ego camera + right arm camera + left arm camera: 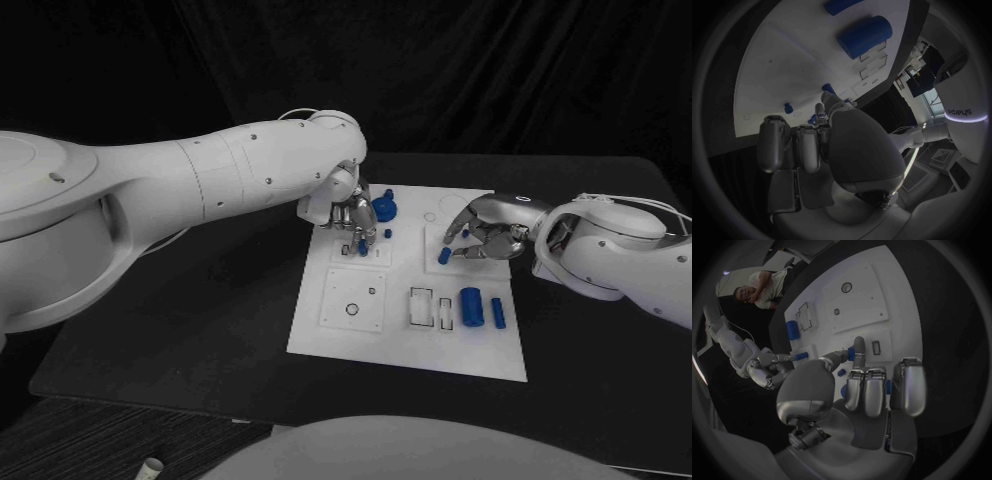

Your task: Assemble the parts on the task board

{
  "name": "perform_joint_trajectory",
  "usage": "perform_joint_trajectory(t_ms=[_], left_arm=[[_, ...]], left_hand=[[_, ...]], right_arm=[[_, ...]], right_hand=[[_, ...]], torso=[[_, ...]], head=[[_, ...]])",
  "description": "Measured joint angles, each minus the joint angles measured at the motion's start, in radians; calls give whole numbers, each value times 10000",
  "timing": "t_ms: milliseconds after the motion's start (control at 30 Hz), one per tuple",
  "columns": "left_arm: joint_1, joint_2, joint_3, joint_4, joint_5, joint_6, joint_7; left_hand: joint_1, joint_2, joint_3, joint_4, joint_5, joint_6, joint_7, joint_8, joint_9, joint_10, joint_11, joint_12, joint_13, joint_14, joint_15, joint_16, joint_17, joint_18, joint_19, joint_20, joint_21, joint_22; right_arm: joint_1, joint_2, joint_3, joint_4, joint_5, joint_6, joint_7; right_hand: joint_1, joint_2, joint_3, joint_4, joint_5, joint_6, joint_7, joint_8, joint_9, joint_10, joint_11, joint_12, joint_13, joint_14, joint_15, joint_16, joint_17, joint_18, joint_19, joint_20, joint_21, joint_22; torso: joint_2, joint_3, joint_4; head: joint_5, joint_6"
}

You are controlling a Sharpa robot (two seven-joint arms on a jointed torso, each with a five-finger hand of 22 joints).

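The white task board (pixel 408 330) lies mid-table. My left hand (pixel 349 213) hovers over its far left part with fingers curled, and a small blue peg (pixel 356 245) sits pinched at its fingertips (pixel 858 346). A larger blue knob (pixel 384 207) stands just beside that hand, partly hidden by the fingers. My right hand (pixel 485 236) is over the board's right middle and pinches a short blue pin (pixel 446 255), which sticks out of that hand (pixel 800 356). A thick blue cylinder (pixel 470 303) and a thin blue rod (pixel 498 313) lie on the near right of the board.
Rectangular slots (pixel 421 306) and a square plate with round holes (pixel 355 303) are on the board's near half. The black table (pixel 188 330) surrounds the board. My left arm (pixel 173 195) spans the table's left side.
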Motion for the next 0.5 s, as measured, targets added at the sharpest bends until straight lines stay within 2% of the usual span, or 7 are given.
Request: perform_joint_trajectory(t_ms=[400, 500], left_arm=[[0, -22, 3, 33, -2, 15, -1], [0, -19, 3, 36, -2, 22, -1]], left_hand=[[0, 0, 0, 0, 0, 0, 0, 0, -1, 11, 11, 0, 0, 0, 0, 0, 0, 0, 0, 0, 0, 0], [0, 0, 0, 0, 0, 0, 0, 0, -1, 12, 13, 0, 0, 0, 0, 0, 0, 1, 0, 0, 0, 0]], right_arm=[[-1, 18, 0, -5, 0, 90, -47], [-1, 18, 0, -6, 0, 104, -62]], right_hand=[[0, 0, 28, -28, 0, 0, 0, 0, -10, -37, -37, 39, -123, 0, 0, 1, 0, 0, -35, 35, -55, 5], [0, 0, 28, -28, 0, 0, 0, 0, -10, -74, -1, 29, -126, 0, 0, 1, 0, 1, -35, 35, -97, 8]], torso=[[5, -2, 7], [6, -1, 7]], head=[[7, 0], [-5, 0]])
